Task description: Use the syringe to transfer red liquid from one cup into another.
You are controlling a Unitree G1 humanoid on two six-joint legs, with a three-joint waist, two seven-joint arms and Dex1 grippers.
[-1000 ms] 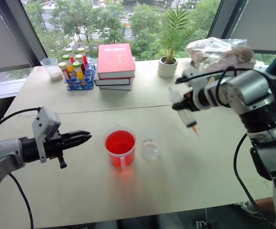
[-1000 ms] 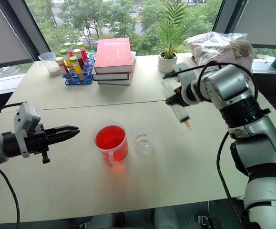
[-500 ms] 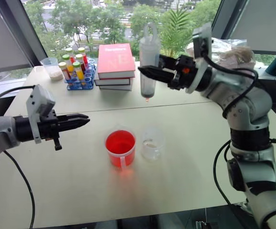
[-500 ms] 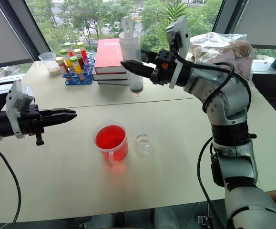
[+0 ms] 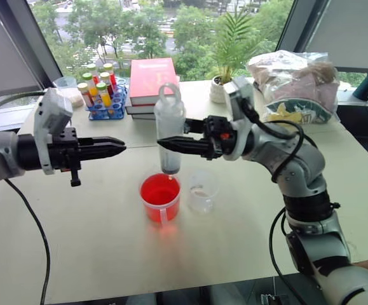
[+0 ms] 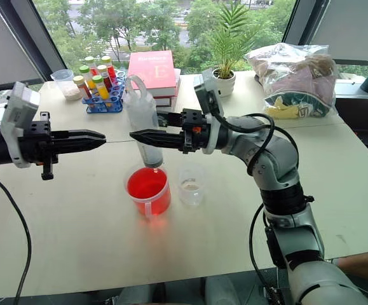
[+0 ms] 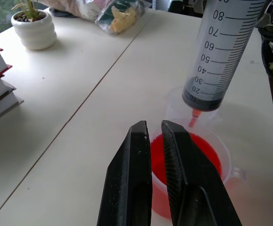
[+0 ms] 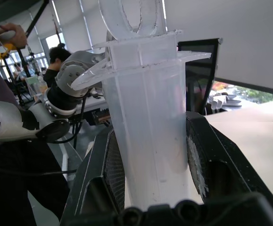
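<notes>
1. My right gripper [image 6: 147, 136] is clamped on the syringe [image 5: 169, 135] at mid-barrel, upright, tip just above the red cup [image 5: 160, 197]. Plunger looks fully down, barrel empty.
2. My left gripper [image 5: 110, 149] has fingers [image 7: 135, 179] pressed together w/ nothing in them, hovering level beside the syringe, near but apart.
3. Risk: tip goes down off-centre and hits the cup rim – a thin plastic cup prob. tips or slides, spilling red over the table [image 5: 247, 229].
4. Risk: barrel slips in my grip when the plunger ring gets pulled – smooth wide plastic, held side-on by two fingers only.
5. Risk: left fingers are closed; they'd need to hook the ring cleanly. A miss could knock the syringe sideways.
6. Risk: the small clear cup [image 5: 202, 190] stands just beside the red one – a careless swing w/ a loaded syringe could bump it or drip between the two.
</notes>
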